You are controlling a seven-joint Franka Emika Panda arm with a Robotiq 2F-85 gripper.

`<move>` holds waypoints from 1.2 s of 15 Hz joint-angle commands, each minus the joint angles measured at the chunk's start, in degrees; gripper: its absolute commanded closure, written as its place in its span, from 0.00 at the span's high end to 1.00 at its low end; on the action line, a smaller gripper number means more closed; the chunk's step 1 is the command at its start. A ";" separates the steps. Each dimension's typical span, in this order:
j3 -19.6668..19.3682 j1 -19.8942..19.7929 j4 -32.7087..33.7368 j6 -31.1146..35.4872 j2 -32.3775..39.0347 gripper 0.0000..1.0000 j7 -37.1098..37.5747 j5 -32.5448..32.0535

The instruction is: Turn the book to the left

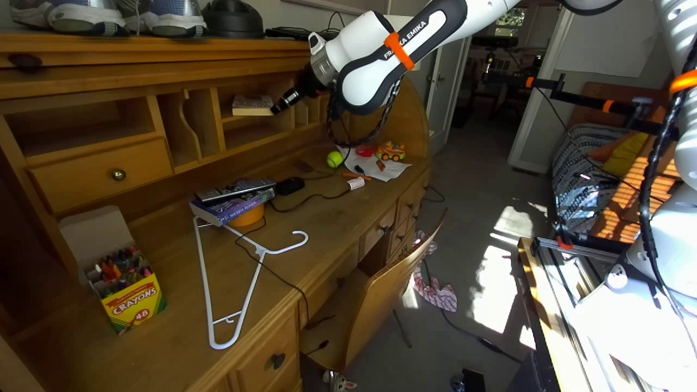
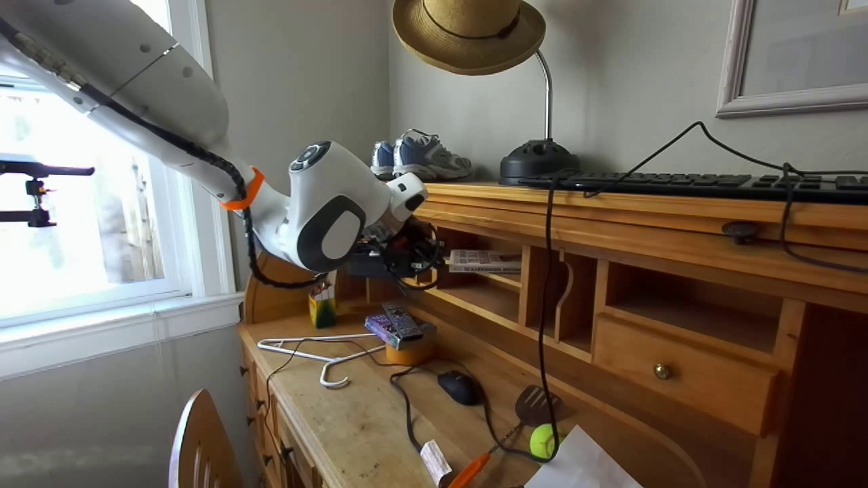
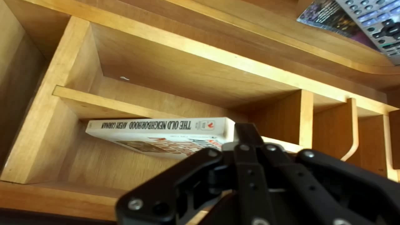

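The book (image 3: 156, 125) is a pale paperback lying flat in an upper cubby of the desk hutch, its printed spine facing out. It also shows in both exterior views, in the cubby (image 1: 252, 105) and beside the wrist (image 2: 484, 261). My gripper (image 3: 249, 134) has its black fingertips together with nothing seen between them. The tips are at one end of the book, overlapping its corner in the wrist view; I cannot tell for sure whether they touch it. In an exterior view the gripper (image 1: 276, 108) points at the book's near end. Part of the cover is hidden behind the fingers.
A thin wooden shelf (image 3: 109, 104) and upright dividers (image 3: 306, 118) bound the cubby closely. On the desk lie a purple book (image 1: 228, 207) with remotes on it, a white hanger (image 1: 250, 272), a crayon box (image 1: 130, 299) and a mouse (image 2: 460, 387). A cable loop hangs by the wrist.
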 commanded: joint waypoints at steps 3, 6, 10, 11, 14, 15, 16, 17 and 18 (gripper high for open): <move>-1.73 -0.08 -3.65 1.07 -4.07 0.00 2.07 2.01; -2.27 -1.51 -6.18 1.71 -7.33 0.00 6.24 5.11; -12.71 4.72 -8.86 1.30 -12.87 0.00 10.34 9.31; -15.20 6.58 -9.21 1.22 -13.44 0.00 10.80 9.68; -20.84 11.93 -9.64 0.21 -13.97 0.00 12.16 10.01; -22.45 13.91 -9.42 0.38 -13.63 0.00 12.80 10.08; -23.44 15.45 -9.24 0.45 -13.32 0.00 13.28 10.18; -24.26 16.90 -8.87 0.38 -12.94 0.00 13.72 10.21; -25.75 18.97 -8.21 0.05 -12.51 0.00 14.26 10.38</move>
